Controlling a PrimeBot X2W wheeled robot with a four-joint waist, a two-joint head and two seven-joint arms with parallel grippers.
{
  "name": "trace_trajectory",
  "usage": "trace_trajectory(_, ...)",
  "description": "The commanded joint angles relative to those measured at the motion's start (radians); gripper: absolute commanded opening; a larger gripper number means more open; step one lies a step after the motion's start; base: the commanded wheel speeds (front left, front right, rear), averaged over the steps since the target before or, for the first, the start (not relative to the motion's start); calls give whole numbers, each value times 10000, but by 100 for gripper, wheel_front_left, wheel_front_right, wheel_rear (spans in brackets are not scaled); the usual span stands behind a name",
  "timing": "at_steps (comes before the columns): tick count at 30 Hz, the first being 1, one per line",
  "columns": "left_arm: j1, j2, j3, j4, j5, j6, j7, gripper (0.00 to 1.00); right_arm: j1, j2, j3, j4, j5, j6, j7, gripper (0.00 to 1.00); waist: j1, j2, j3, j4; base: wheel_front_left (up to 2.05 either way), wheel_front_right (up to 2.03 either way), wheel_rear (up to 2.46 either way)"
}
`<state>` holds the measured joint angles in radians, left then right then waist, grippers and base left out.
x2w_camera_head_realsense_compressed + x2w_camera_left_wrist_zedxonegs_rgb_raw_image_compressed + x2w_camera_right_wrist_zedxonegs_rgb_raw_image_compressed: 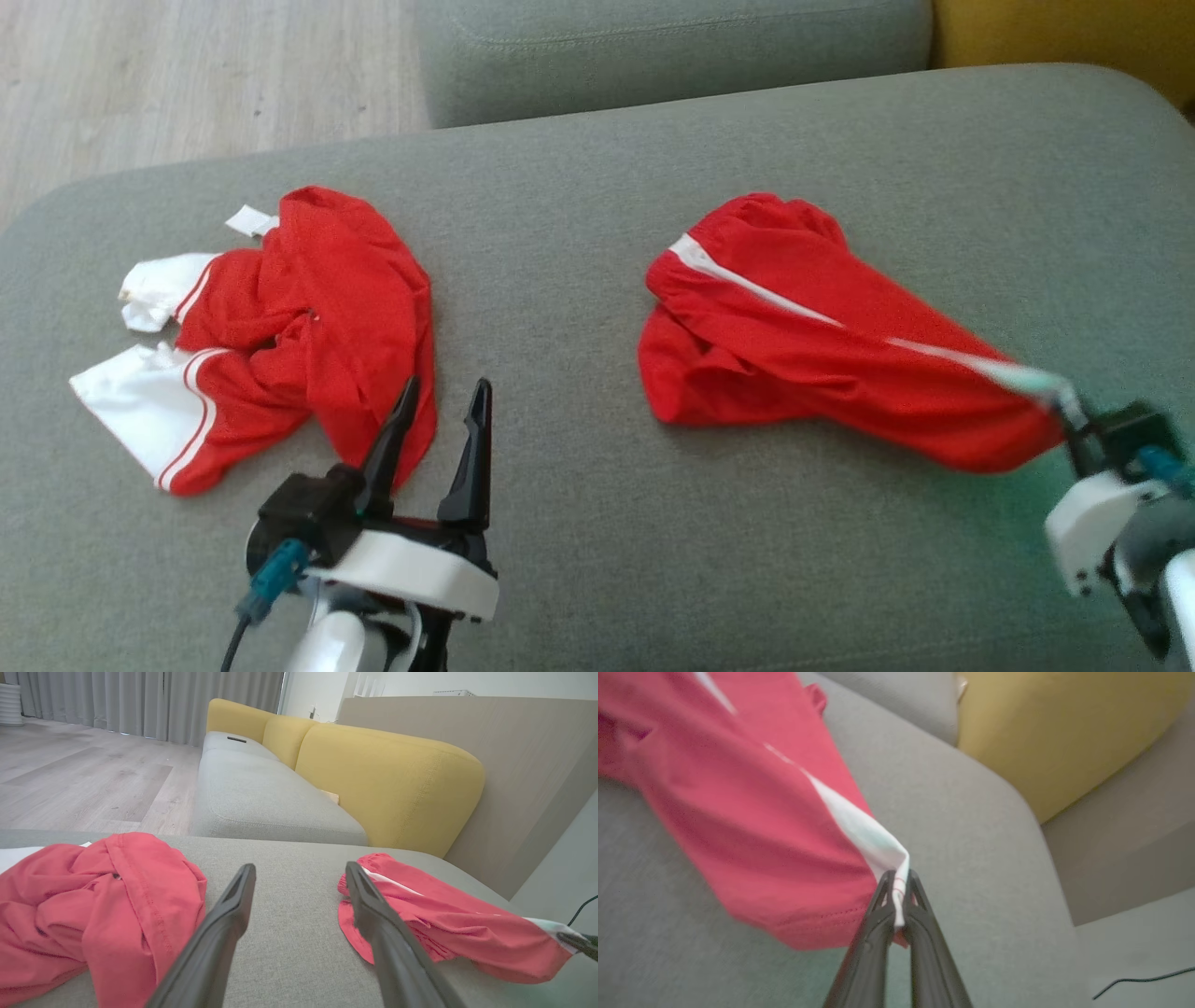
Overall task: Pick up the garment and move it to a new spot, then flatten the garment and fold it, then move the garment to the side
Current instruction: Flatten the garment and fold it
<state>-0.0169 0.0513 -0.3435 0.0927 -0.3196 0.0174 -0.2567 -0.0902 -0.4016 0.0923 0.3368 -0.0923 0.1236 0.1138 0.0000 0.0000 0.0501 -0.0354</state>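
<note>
Clothes lie on the big grey seat [597, 579], and I count two of them, both red with white bits. The striped garment [803, 327] is on the right side of the seat. It looks like the one for the job, because the right gripper [1072, 406] has it. That claw's two fingers are pressed together on the white corner of the cloth, pinching it tight, and the right wrist view shows this up close. The cloth is pulled long and thin from that corner, with its far end bunched on the seat. I think it is held by a corner so it can be lifted or dragged to a new spot and hang straighter. The other garment [317, 317] sits in a crumpled heap on the left side, well apart from the first. The left gripper [443, 392] hangs near that heap with its two fingers spread wide and nothing in them, maybe ready to help flatten. So that makes two garments, two grippers, two fingers each, and one white stripe along the held cloth.
</note>
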Motion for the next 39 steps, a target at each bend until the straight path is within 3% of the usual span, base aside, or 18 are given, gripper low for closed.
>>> trace_trajectory(1,-562,-11,289,-316,-23,17,-51,100,-121,-66,63,-378,-63,71,-110,100,0,0,21,30,0,0,0)
trace_trajectory(4,-621,-11,224,-284,-39,1,-51,100,-1,846,-899,-903,-569,71,-367,100,0,0,59,144,0,0,0)
trace_trajectory(8,-644,-11,252,-239,-38,-9,-51,100,49,1840,-1382,-1701,-785,71,-785,100,0,0,98,327,0,0,0)
trace_trajectory(11,-667,-11,278,-252,-34,-5,-51,100,53,2627,-1180,-2401,-560,71,-1483,100,0,0,111,507,0,0,0)
trace_trajectory(17,-679,-11,280,-363,-20,-30,-51,100,70,3189,-384,-2596,453,71,-2801,100,0,0,90,760,0,0,0)
trace_trajectory(26,-800,-11,136,-452,10,-56,-51,100,-775,3329,54,-1480,295,71,-3053,100,0,0,511,1253,0,0,0)
trace_trajectory(34,-1094,-11,-127,-392,-88,-63,-51,100,-2750,2719,336,497,-209,71,-2164,100,0,0,1060,1907,0,0,0)
trace_trajectory(39,-1228,-11,-267,-337,-168,-40,-51,100,-3858,2412,933,2111,73,71,-1746,100,0,0,1297,2293,0,0,0)
